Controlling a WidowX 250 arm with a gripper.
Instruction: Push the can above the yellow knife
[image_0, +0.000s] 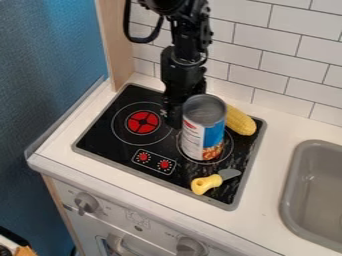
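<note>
The gripper (175, 116) hangs down over the black cooktop, close behind and to the left of the can (202, 130); whether the two touch I cannot tell. Upright on the right burner stands the can, with a grey top and a blue, white and red label. The yellow-handled knife (215, 181) lies near the cooktop's front right corner, in front of the can, its grey blade pointing right.
A yellow corn cob (239, 121) lies right behind the can. The left burner (143, 122) has a red centre. To the right is a grey sink (291, 192); a tiled wall (280, 60) rises behind the counter, with a wooden panel (116, 45) at the left.
</note>
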